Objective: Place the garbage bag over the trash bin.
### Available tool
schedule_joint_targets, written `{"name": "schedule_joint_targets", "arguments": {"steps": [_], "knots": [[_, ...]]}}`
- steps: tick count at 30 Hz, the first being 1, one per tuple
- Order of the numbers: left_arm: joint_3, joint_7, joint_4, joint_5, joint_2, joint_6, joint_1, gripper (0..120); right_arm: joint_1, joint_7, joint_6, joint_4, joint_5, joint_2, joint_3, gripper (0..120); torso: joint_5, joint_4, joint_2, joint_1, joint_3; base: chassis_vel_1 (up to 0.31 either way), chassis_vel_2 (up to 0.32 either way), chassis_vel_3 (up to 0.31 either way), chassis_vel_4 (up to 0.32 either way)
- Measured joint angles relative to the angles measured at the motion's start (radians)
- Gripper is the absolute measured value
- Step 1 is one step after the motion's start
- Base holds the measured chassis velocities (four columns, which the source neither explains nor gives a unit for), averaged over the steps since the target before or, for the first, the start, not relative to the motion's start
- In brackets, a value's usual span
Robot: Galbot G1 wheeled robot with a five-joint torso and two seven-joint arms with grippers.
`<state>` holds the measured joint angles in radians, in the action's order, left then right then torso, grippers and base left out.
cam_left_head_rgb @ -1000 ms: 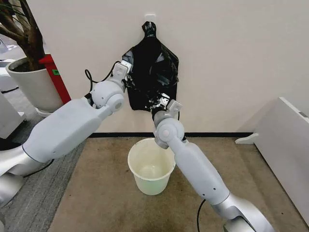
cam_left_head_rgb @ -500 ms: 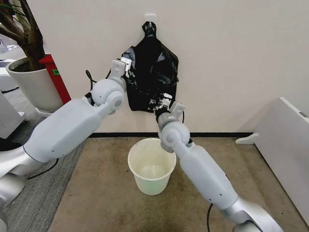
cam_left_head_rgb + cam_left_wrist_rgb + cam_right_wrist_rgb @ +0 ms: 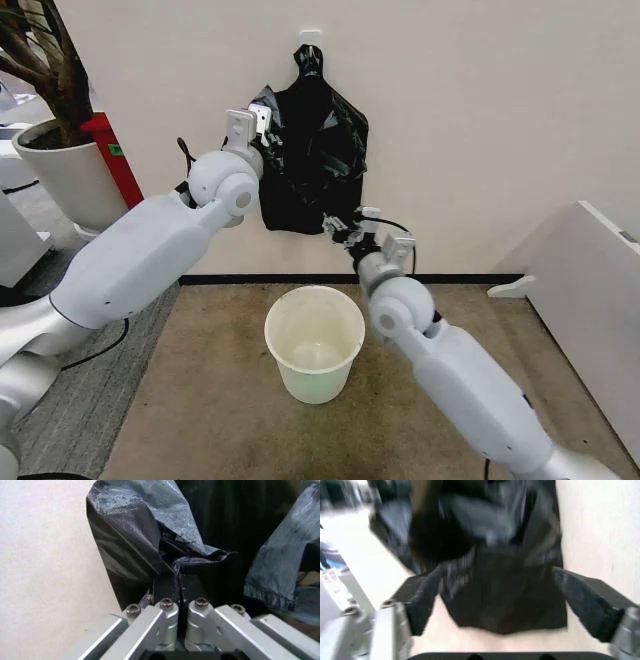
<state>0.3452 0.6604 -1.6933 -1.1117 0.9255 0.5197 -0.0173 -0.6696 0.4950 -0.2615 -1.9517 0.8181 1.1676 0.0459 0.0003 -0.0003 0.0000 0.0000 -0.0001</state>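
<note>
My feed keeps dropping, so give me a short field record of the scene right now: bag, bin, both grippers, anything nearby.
garbage bag: black, hanging against the wall above the bin, not on the bin
trash bin: cream-white, upright on the brown floor mat, open and unlined
left gripper: at the bag's upper left edge, fingers shut on a fold of the plastic
right gripper: at the bag's lower right corner, fingers open, nothing between them
plant pot: white, on the floor at far left
</note>
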Motion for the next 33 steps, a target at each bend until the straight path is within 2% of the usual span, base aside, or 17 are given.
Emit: {"name": "schedule_joint_targets", "arguments": {"steps": [2, 4, 8, 17, 23, 27, 33], "knots": [[0.000, -0.003, -0.004, -0.002, -0.006, -0.004, -0.003, 0, 0.015, -0.001, -0.001, -0.005, 0.006, -0.004, -0.006, 84, -0.0002, 0.0001, 0.000, 0.000, 0.000, 0.000, 0.000, 0.000, 0.000], [-0.001, -0.010, -0.015, -0.013, -0.021, -0.013, -0.010, 0, 0.066, 0.001, -0.008, -0.006, 0.038, -0.004, -0.012, 94, -0.0003, 0.0003, 0.000, 0.000, 0.000, 0.000, 0.000, 0.000, 0.000], [-0.005, -0.016, -0.025, -0.026, -0.031, -0.024, -0.016, 0, 0.154, 0.013, -0.018, 0.033, 0.058, 0.030, 0.006, 100, -0.0003, 0.0004, 0.000, 0.000, 0.000, 0.000, 0.000, 0.000, 0.000], [-0.024, -0.030, -0.030, -0.032, -0.033, -0.038, -0.034, 0, 0.316, 0.122, -0.063, 0.097, 0.222, 0.144, 0.071, 99, -0.0007, 0.0005, 0.000, 0.000, 0.000, 0.000, 0.000, 0.000, 0.000], [-0.044, -0.033, -0.036, -0.031, -0.034, -0.040, -0.046, 0, 0.400, 0.265, -0.032, 0.217, 0.473, 0.273, 0.026, 98, -0.0005, 0.0005, 0.000, 0.000, 0.000, 0.000, 0.000, 0.000, 0.000], [-0.054, -0.037, -0.043, -0.031, -0.035, -0.040, -0.051, 0, 0.410, 0.297, -0.006, 0.259, 0.538, 0.298, 0.009, 98, -0.0005, 0.0003, 0.000, 0.000, 0.000, 0.000, 0.000, 0.000, 0.000], [-0.069, -0.047, -0.050, -0.028, -0.042, -0.043, -0.064, 0, 0.422, 0.315, 0.004, 0.318, 0.546, 0.314, -0.001, 97, -0.0004, 0.0002, 0.000, 0.000, 0.000, 0.000, 0.000, 0.000, 0.000]]}}
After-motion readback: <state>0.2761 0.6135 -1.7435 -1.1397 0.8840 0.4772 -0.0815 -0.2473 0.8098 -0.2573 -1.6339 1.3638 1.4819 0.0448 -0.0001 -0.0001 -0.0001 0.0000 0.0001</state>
